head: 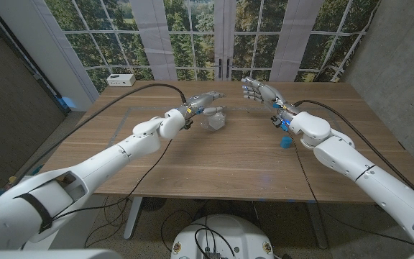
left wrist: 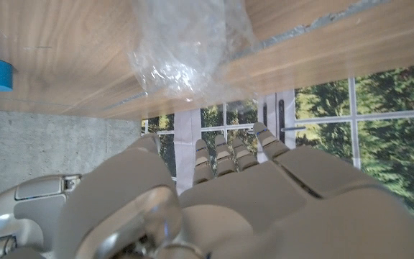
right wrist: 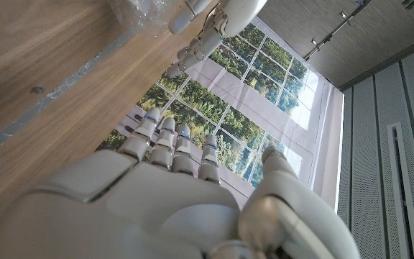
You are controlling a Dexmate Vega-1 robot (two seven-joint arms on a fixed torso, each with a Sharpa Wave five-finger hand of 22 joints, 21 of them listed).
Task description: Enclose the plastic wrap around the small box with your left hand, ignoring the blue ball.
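Crinkly clear plastic wrap bunches shapelessly just beside the left hand, fingers apart; right hand spread, empty.

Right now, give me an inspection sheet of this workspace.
Surface: wooden table, tape line across it.
Job's things: plastic wrap bunched near table centre; box inside cannot be told.
Clutter: blue object beside the right arm; white device at far left corner.
Hands: left hand beside the wrap, contact unclear; right hand raised, fingers spread, empty.
Cables: black cables along both arms.
Surroundings: printed backdrop of large windows and trees.
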